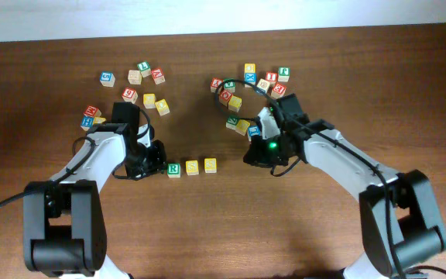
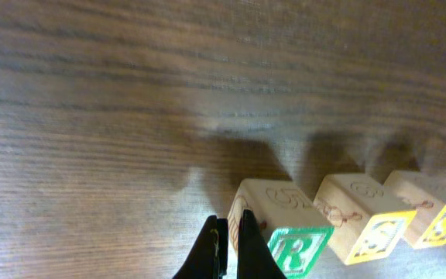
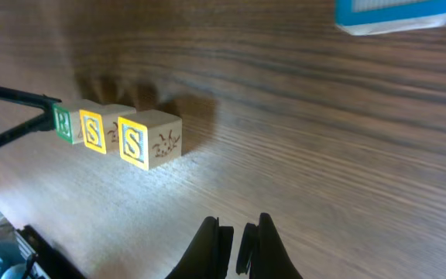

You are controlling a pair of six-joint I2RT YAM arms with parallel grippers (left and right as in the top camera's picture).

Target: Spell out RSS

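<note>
Three cubes stand in a row on the table: the green R cube (image 1: 174, 168), then two yellow S cubes (image 1: 193, 167) (image 1: 210, 165). In the left wrist view the R cube (image 2: 296, 248) is just right of my left gripper (image 2: 227, 232), which is shut and empty, its right finger against the cube's left side. The S cubes (image 2: 374, 232) (image 2: 440, 221) follow to the right. My right gripper (image 3: 237, 232) is shut and empty, low over bare wood, well right of the row (image 3: 134, 143). In the overhead view, the left gripper (image 1: 161, 164) sits beside R and the right gripper (image 1: 251, 158) is apart.
Loose lettered cubes lie in a cluster at the back left (image 1: 134, 76) and another at the back centre-right (image 1: 250, 74). A blue-faced cube (image 3: 393, 15) lies close behind my right gripper. The wooden table (image 1: 223, 225) extends toward the front.
</note>
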